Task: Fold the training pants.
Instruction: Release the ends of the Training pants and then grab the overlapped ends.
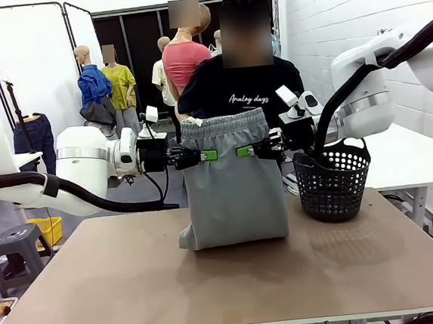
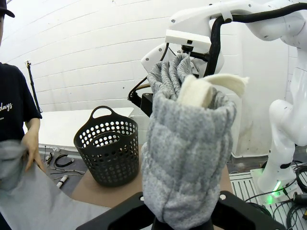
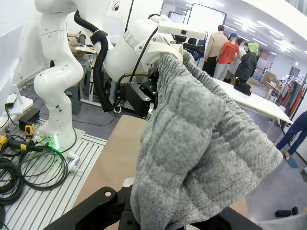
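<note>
The left gripper [image 1: 207, 155] and right gripper [image 1: 246, 151] were both clamped tight on the waistband of the grey training pants [image 1: 234, 194], one coming in from each side. The pants hung between them with the bottom end bunched on the table [image 1: 137, 290]. A black basket [image 1: 332, 186] sat just beside, and a person [image 1: 241, 91] stood right behind.

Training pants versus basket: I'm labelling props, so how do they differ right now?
The training pants are light grey and soft; the basket is black and perforated. The training pants hang from the left end effector and right end effector; the basket stands free. Both touch the table.
</note>
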You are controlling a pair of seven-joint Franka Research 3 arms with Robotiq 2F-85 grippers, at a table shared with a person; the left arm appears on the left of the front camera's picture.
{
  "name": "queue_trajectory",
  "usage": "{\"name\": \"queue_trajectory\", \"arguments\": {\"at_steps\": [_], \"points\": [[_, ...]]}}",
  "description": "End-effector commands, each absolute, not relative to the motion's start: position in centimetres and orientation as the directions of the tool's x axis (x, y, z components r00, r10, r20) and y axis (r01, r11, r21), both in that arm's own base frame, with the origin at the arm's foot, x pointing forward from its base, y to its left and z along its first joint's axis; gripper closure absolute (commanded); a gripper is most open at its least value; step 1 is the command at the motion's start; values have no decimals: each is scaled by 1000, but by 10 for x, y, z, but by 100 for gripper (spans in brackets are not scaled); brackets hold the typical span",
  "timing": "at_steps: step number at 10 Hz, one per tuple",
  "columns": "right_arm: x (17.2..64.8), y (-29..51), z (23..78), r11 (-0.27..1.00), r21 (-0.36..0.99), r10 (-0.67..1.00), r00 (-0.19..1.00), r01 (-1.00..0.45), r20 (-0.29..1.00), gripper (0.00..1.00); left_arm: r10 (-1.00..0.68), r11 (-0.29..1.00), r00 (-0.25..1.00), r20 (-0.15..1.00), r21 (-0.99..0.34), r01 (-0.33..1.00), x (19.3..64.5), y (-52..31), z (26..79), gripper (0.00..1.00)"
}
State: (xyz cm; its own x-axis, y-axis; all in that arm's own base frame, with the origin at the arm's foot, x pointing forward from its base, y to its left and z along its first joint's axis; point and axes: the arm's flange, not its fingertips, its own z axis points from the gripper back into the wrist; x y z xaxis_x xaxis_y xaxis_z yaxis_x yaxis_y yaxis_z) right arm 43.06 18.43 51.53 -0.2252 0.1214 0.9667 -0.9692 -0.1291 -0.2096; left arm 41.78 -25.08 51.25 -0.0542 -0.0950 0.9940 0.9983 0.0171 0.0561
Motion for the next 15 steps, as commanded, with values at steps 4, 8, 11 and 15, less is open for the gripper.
{"name": "queue_trajectory", "arguments": {"at_steps": [4, 8, 11, 15], "points": [[426, 183, 516, -125, -207, 96, -220, -970, 971, 100, -96, 24, -64, 993, 67, 997, 416, -251, 516, 100], [426, 183, 516, -125, -207, 96, -220, -970, 971, 100, -96, 24, -64, 993, 67, 997, 416, -251, 516, 100], [426, 183, 516, -125, -207, 96, -220, -970, 971, 100, -96, 24, -64, 993, 67, 997, 416, -251, 516, 100], [426, 183, 516, -125, -207, 96, -220, -970, 971, 100, -96, 24, -64, 993, 67, 997, 416, -251, 516, 100]]}}
